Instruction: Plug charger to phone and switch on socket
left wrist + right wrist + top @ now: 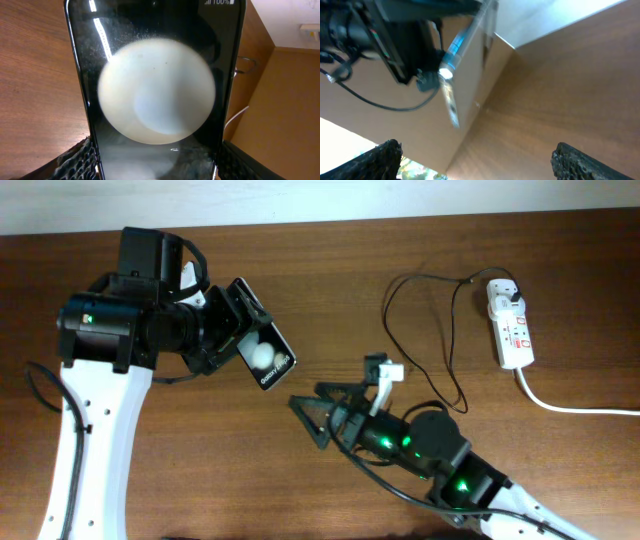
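Two arms are over the brown table [400,240]. The left gripper [232,330] is closed tight on one end of the phone [265,352], whose shiny face shows a big white round spot. The right gripper [312,418] sits just beside the phone, with its fingers spread wide and nothing in them. The charger [452,330] lies in thin black loops between the right arm and the socket [518,338]. A thick white cord [575,407] leaves the socket.

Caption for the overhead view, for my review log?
Left gripper grips the phone; right gripper open beside it; charger cable loops near the power strip.
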You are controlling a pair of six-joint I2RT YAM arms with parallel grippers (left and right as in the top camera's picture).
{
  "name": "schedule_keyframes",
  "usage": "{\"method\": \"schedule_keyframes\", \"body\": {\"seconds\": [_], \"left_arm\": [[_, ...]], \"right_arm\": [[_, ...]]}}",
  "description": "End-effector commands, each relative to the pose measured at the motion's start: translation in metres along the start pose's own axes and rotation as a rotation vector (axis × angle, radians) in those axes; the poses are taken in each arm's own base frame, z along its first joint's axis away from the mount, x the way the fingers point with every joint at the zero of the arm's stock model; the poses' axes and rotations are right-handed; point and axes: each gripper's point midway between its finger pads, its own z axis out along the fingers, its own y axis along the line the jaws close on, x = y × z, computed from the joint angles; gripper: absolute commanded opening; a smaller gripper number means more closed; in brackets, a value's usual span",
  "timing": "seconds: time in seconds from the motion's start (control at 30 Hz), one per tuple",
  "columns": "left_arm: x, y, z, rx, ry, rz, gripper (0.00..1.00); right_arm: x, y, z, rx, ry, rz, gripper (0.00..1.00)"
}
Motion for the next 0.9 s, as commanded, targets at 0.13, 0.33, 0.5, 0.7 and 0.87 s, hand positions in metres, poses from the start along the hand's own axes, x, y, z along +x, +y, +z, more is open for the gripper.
{"method": "schedule_keyframes", "body": {"seconds": [0.13,0.33,0.5,0.7,0.87], "left_arm": [[-0.001,-0.002,-0.003,0.011,-0.008,-0.006,0.4],[-0.001,-0.002,-0.003,0.011,-0.007,-0.007,0.4],[0.0,-0.001,-0.003,0.006,-0.003,-0.01,0.4],[0.0,-0.001,-0.003,0.006,-0.002,-0.01,0.4],[0.001,0.0,-0.003,0.004,0.0,-0.011,0.4]], "right_arm": [[-0.01,-0.006,0.058,0.075,-0.005,-0.033,0.94],[-0.028,-0.018,0.062,0.143,-0.105,-0.036,0.87],[-0.04,-0.003,0.063,0.082,-0.153,-0.037,0.71],[-0.036,-0.001,0.073,0.045,-0.162,-0.027,0.67],[-0.04,0.003,0.08,0.008,-0.19,-0.006,0.57]]}}
